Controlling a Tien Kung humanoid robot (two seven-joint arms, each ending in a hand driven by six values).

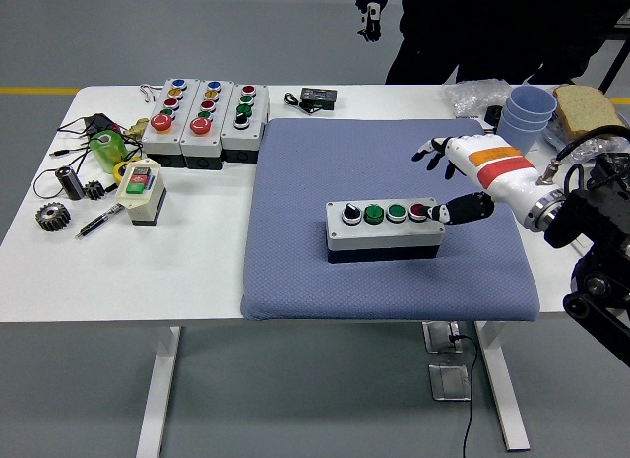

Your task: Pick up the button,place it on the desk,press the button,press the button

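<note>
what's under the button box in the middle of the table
The button box sits on a blue mat that covers part of the white table. The mat directly beneath the box is hidden by it. The right hand hovers beside its right end.

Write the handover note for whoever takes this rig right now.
Right hand: fingers spread, holding nothing, thumb tip at the red button end of the button box; contact cannot be told.
Left hand: not in view.
Button box lies flat on the blue mat, mid-table, so pick and place look done.
Whether either press is done cannot be told; confirm both.
Three more button boxes stand far left, untouched.
</note>
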